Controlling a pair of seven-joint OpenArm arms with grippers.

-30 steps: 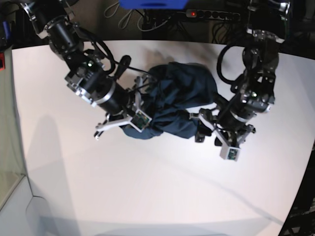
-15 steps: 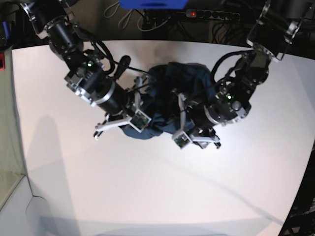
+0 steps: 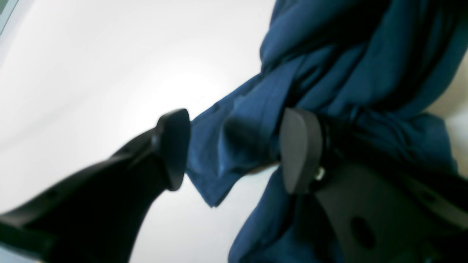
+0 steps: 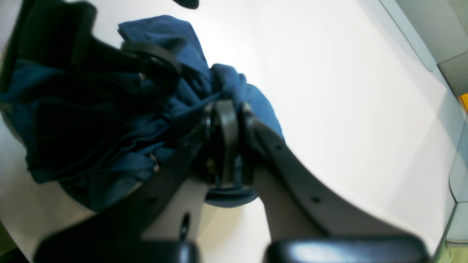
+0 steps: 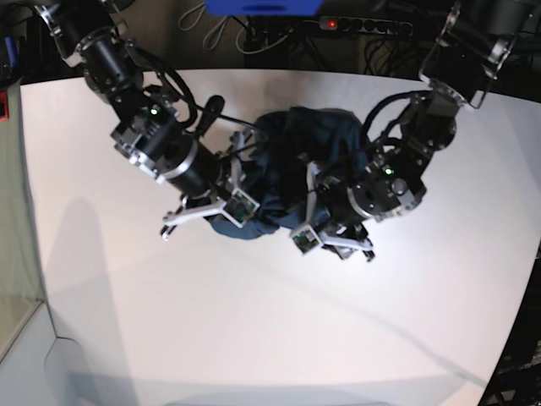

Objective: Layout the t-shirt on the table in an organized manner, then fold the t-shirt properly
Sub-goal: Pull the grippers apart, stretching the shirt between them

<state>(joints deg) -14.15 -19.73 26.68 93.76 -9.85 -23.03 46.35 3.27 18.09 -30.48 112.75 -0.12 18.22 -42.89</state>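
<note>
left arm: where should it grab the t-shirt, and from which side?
Likely the loose flap of the t-shirt that sticks out over the table. It already sits between the open left gripper jaws, so come from the bare-table side. The right gripper has the bunch pinched.

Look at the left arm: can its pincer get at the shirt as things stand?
Probably yes. The left pincer stands open with a fold of the shirt already between its pads, and nothing blocks it. The right pincer is shut on another part.
</note>
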